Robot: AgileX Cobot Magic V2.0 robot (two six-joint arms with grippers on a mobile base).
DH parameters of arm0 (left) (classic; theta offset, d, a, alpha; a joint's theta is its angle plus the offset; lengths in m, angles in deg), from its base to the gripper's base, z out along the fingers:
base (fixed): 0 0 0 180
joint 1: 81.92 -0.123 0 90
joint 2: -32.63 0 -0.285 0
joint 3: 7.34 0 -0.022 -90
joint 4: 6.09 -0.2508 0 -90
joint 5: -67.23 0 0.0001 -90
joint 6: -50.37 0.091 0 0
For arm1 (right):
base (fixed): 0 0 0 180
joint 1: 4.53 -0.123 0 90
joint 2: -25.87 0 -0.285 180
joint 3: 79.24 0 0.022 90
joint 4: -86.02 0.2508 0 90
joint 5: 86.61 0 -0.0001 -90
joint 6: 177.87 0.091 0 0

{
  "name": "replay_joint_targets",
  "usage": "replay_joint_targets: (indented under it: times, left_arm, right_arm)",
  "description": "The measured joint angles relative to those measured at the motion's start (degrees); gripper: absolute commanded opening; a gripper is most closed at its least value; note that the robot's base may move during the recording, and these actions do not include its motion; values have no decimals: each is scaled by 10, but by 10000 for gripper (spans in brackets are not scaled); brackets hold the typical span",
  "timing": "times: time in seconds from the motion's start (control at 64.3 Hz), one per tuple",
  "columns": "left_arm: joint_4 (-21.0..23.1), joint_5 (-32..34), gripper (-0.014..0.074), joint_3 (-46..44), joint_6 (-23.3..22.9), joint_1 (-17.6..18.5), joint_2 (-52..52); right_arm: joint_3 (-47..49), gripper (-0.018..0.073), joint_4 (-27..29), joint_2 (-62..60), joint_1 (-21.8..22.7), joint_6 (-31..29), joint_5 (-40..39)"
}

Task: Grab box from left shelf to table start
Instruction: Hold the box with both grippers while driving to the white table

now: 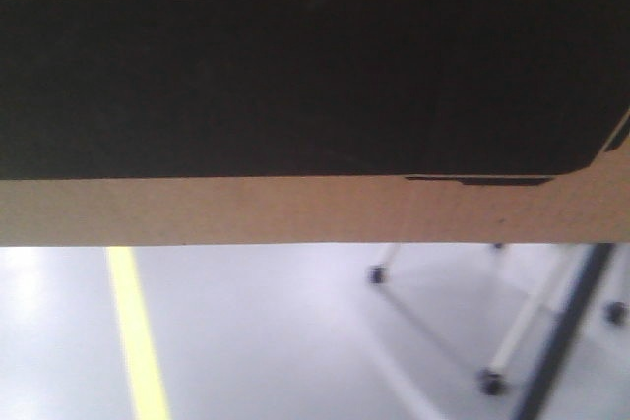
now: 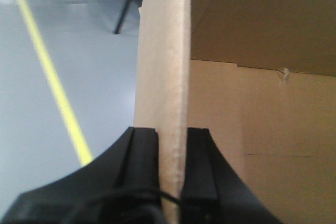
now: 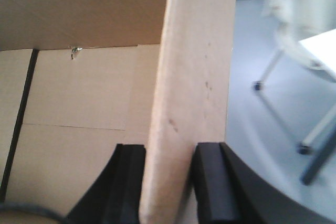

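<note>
box (image 1: 315, 95) above floor (image 1: 295, 341) | L gripper (image 2: 172, 136) astride box L wall | R gripper (image 3: 169, 149) astride R wall

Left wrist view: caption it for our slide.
Left tool pinches the box by its wall; grey floor with a yellow line beyond.

Glossy grey floor (image 1: 295, 331) crossed by a yellow line (image 1: 138, 341).
White legs (image 1: 536, 307) on black casters (image 1: 489, 381) and a dark slanted bar (image 1: 563, 336) are seen right of the line; dark furniture legs (image 2: 127, 3) are glimpsed farther off.
</note>
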Motion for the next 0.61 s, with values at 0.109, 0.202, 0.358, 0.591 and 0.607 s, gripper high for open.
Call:
replay_joint_targets:
  times: [0.109,0.202,0.358,0.591,0.607]
  left_arm:
    - [0,0,-102,0,0,0,0]
    - [0,0,-102,0,0,0,0]
    - [0,0,-102,0,0,0,0]
    - [0,0,-102,0,0,0,0]
    - [0,0,-102,0,0,0,0]
  right_arm:
    - [0,57,0,0,0,0,0]
    - [0,57,0,0,0,0,0]
    - [0,57,0,0,0,0,0]
    - [0,57,0,0,0,0,0]
    - [0,57,0,0,0,0,0]
